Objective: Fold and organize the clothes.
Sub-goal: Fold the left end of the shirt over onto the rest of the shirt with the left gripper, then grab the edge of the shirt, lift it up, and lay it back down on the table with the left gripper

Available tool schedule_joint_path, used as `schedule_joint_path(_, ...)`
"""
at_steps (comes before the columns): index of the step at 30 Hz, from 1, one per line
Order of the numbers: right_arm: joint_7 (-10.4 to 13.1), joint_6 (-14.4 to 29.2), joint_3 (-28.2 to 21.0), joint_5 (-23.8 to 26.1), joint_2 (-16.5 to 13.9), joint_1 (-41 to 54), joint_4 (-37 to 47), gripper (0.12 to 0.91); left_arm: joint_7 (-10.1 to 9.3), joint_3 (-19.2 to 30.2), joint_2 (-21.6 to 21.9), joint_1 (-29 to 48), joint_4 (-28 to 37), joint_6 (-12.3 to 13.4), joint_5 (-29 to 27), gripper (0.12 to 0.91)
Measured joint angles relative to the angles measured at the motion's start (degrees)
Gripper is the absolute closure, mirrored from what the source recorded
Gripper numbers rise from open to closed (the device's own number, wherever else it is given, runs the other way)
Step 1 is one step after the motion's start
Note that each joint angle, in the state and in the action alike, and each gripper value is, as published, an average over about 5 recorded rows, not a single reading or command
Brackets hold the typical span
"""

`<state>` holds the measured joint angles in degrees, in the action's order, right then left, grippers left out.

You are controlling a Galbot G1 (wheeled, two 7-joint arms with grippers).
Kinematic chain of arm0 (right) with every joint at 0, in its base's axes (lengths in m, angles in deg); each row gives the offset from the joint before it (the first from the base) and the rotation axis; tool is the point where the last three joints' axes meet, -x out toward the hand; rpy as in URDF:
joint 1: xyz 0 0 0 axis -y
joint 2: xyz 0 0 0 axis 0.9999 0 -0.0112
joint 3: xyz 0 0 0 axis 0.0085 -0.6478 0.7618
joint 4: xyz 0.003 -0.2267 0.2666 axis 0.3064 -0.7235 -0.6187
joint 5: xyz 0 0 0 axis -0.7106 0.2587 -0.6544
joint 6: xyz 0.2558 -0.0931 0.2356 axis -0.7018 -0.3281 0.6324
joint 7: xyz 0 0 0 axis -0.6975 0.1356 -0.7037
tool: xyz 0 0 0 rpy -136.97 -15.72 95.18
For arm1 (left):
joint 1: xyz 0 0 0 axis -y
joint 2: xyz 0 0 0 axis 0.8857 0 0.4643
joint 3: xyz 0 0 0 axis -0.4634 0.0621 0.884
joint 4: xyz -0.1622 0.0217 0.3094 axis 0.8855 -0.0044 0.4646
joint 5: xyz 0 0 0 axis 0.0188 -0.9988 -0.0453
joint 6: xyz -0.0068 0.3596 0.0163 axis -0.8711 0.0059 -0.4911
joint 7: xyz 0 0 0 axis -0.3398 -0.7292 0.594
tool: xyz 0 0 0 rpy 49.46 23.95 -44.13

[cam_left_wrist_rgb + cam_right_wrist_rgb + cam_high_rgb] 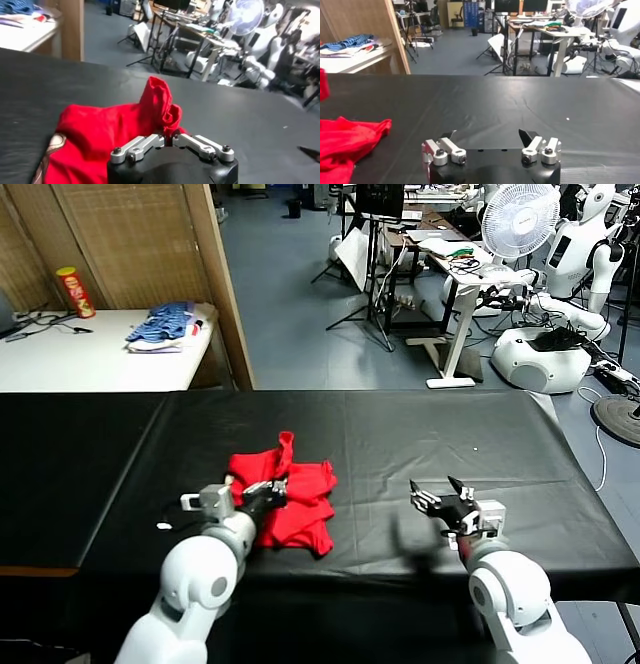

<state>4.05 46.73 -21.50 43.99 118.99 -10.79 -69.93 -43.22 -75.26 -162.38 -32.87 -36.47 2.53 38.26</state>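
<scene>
Red T-shirt [285, 499] is bunched on the black desk [400, 434], pinched near its middle by the left hand [268, 492], one fold lifted. Right hand [440, 502] is held wide and empty, well apart from it.

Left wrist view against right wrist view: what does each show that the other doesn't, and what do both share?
Only the left wrist view: the left gripper shut on a raised fold of the red T-shirt, and a brown-and-white print at the shirt's edge. Only the right wrist view: the right gripper open over bare black table, apart from the shirt. Both show the red T-shirt, the black table and the blue striped heap of clothes on the white table behind.
</scene>
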Motion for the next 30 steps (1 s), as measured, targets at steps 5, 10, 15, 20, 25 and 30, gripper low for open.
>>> schedule_joint_path(5, -1.28, 0.83, -0.90, 0.15, -0.08, 0.24, -0.06, 0.227, 1.80, 0.70, -2.14, -0.47, 1.61, 1.34, -2.90, 0.864)
schedule_joint_path(10, -2.91, 2.18, -2.33, -0.33, -0.59, 1.20, -0.17, 0.227, 2.97, 0.73, -3.86, -1.06, 2.61, 2.22, -4.43, 0.671)
schedule_joint_path(15, -3.71, 2.47, -4.98, -1.98, -0.43, 3.27, 0.87, 0.227, 1.57, 0.22, -4.45, -1.21, 1.02, 1.46, -1.64, 0.389)
schedule_joint_path(20, -4.42, 2.60, -10.48, -2.06, 0.91, 7.75, 3.56, 0.227, 3.20, -1.96, -2.09, -2.13, -0.66, 4.14, -5.77, 0.244)
schedule_joint_path(25, -5.23, 3.01, -17.45, 0.50, 2.96, 13.00, 8.23, 0.227, 5.26, -5.80, 1.12, -5.39, -0.14, 7.25, -10.95, 0.233)
schedule_joint_path(30, -6.92, 1.85, -22.56, 6.31, 4.36, 15.09, 12.34, 0.227, 5.91, -9.15, 1.47, -8.40, 0.58, 8.34, -12.32, 0.232)
